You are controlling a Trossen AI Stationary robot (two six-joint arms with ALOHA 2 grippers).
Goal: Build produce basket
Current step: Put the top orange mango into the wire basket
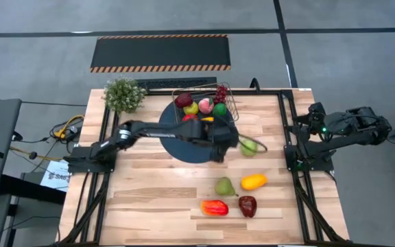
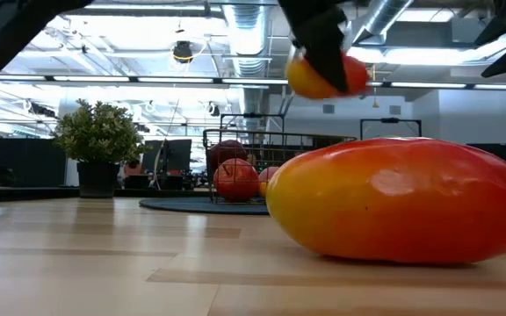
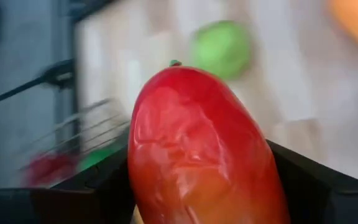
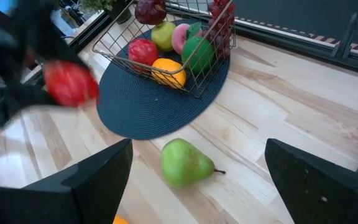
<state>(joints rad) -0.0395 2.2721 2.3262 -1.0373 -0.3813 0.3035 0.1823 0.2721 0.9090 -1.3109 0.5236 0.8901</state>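
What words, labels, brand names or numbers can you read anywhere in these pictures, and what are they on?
Nothing can be read for certain.
White sheet on the floor beside the table's left edge: dark print, too small to read.
Produce, basket, mat, potted plant: no lettering visible.
Striped floor mat: hazard stripes only, no words.
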